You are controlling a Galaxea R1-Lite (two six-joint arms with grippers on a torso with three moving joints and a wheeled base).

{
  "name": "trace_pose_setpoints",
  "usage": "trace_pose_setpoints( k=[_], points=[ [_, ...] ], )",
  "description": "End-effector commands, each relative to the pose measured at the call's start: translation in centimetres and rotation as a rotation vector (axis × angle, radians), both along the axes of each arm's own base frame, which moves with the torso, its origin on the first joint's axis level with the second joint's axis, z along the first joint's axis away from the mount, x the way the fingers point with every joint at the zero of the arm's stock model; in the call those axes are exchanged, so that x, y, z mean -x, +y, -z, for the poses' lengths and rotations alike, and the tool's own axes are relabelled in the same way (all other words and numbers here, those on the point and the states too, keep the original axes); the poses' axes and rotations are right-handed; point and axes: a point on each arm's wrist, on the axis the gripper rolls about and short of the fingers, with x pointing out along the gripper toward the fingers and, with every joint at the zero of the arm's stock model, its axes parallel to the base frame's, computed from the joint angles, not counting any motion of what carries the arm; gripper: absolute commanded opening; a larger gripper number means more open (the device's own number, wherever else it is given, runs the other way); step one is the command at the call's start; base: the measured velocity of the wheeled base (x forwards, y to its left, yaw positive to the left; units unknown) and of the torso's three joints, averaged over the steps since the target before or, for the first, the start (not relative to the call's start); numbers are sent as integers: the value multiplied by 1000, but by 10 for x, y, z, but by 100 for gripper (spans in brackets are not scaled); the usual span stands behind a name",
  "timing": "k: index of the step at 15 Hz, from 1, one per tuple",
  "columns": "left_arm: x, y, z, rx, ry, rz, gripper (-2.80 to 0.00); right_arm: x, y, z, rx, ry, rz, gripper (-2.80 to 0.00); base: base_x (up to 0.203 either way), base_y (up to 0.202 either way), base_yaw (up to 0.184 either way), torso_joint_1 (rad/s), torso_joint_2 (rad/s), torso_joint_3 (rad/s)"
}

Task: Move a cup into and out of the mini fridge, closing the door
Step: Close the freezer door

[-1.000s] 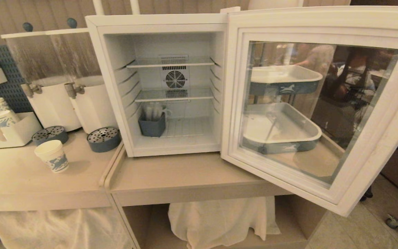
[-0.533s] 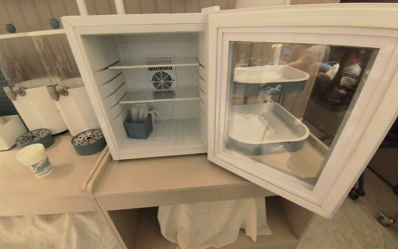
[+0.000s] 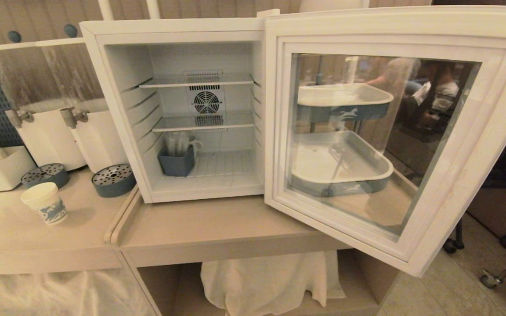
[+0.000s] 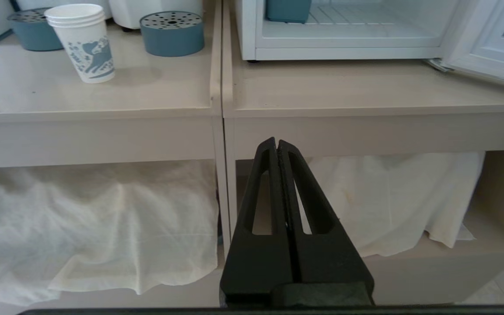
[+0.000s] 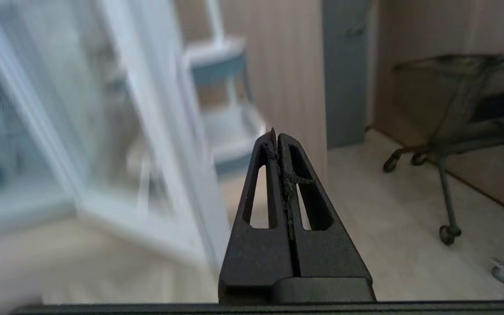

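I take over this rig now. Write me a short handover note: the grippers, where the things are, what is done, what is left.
Left gripper: shut, empty, low before the beige counter.
Right gripper: shut, empty, beside the glass-windowed door.
White mini fridge: door wide open; only a blue-grey holder on its bottom shelf.
White paper cup with blue print: upright on the left counter, outside the fridge.
Done: door open.
Left: cup in, cup out, close the door.

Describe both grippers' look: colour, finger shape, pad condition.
Left gripper: matte black, two tapered wedge fingers with long slot cutouts, clean pad seam. Right gripper: same matte black slotted wedge form, but its inner pads look frayed, with rough crumbly edges. No cables or markings visible.
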Motion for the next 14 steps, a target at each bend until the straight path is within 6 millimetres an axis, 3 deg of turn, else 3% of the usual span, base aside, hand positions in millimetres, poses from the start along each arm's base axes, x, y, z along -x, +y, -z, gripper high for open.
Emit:
trace_pose_setpoints(
  k=[1, 4, 6, 8, 11, 14],
  points=[
    [0, 0, 0, 0, 2, 0, -280, -67, 0, -58, -33, 191, 43, -280, 0, 0, 0, 0, 0, 0],
    [0, 0, 0, 0, 2, 0, -280, -177, -3, -79, -97, 416, 100, -280, 0, 0, 0, 0, 0, 0],
    [0, 0, 0, 0, 2, 0, -280, -251, -21, -60, -178, 548, 41, -280, 0, 0, 0, 0, 0, 0],
    [0, 0, 0, 0, 2, 0, -280, -299, -54, -44, -290, 597, -134, -280, 0, 0, 0, 0, 0, 0],
    [0, 0, 0, 0, 2, 0, -280, -321, -97, -39, -416, 549, -648, -280, 0, 0, 0, 0, 0, 0],
    [0, 0, 0, 0, 2, 0, -280, -314, -147, -35, -468, 445, -1003, -280, 0, 0, 0, 0, 0, 0]
  ],
)
